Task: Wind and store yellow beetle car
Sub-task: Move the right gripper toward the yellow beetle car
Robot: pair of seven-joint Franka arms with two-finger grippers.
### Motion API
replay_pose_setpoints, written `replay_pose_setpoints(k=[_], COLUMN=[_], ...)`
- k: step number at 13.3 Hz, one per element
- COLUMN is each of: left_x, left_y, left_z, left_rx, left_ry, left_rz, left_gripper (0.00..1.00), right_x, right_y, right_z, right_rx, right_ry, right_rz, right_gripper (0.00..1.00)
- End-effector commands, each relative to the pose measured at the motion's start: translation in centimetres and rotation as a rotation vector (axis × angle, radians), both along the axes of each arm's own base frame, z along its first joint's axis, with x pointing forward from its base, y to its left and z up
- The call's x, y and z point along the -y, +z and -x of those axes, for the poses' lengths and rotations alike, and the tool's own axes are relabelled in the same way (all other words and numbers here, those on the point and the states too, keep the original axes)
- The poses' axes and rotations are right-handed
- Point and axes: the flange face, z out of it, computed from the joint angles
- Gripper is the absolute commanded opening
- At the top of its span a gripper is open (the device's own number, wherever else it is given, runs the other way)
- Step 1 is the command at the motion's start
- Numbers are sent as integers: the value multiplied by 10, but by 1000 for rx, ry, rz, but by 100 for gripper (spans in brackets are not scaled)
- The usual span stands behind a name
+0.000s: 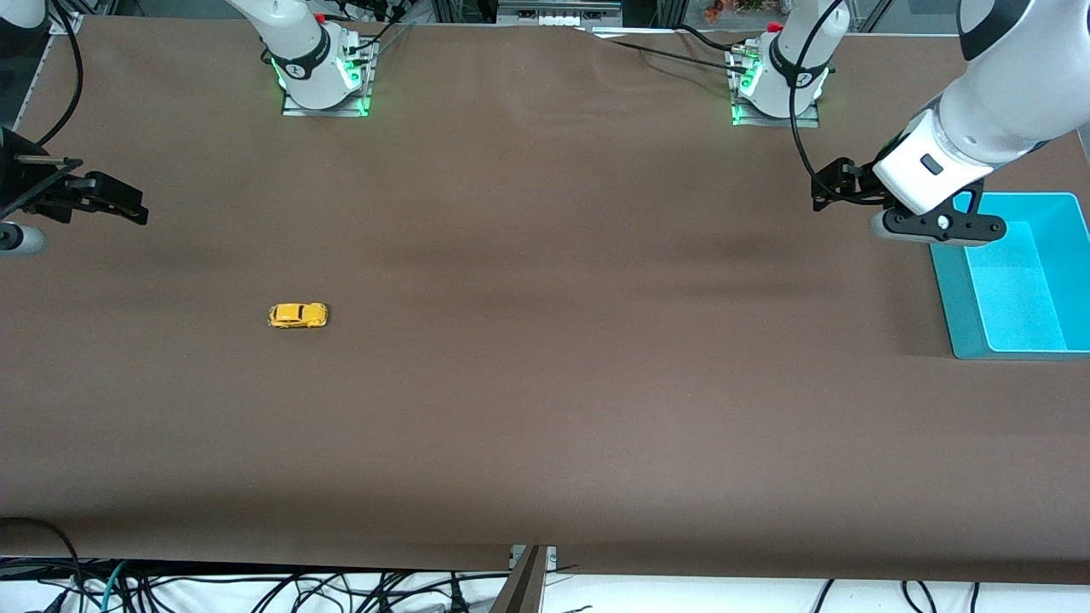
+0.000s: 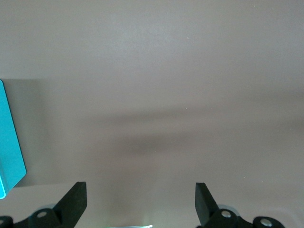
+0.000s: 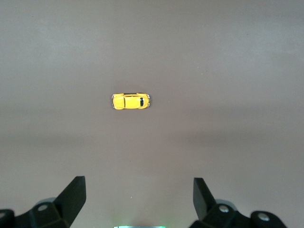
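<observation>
The yellow beetle car [image 1: 298, 316] sits on its wheels on the brown surface [image 1: 545, 383], toward the right arm's end, untouched. The right gripper [image 1: 128, 207], jaws wide, hangs over that end's edge. The left gripper [image 1: 824, 189], jaws wide, waits beside the teal bin [image 1: 952, 315]. Risk: the tiny car may roll or squirt from an off-centre pinch. Open room surrounds it; the bin lies well apart.

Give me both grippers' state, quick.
Left gripper: open, empty, beside the blue bin.
Right gripper: open, empty, yellow beetle car untouched.
</observation>
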Motion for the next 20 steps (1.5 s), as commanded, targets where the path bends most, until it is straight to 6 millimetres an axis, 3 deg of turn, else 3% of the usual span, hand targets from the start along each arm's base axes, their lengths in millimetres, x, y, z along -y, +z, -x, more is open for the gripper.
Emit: replay_pose_setpoints(k=[1,15,18,20], left_x=[-3,-3,-2,-3], left_y=[8,8,8,8], left_z=[3,3,3,3], left_rx=[-6,-6,-6,-6], left_ry=[9,9,8,9], left_rz=[21,23,23,23], left_gripper=[100,100,100,100], right_x=[4,2,-15,-41], right_y=[3,-1,-10,-20], right_z=[1,-1,-4,-7], right_rx=[8,4,-14,-34], right_ry=[1,-2,25,67], right_rz=[9,7,-4,-3], right_gripper=[100,100,100,100])
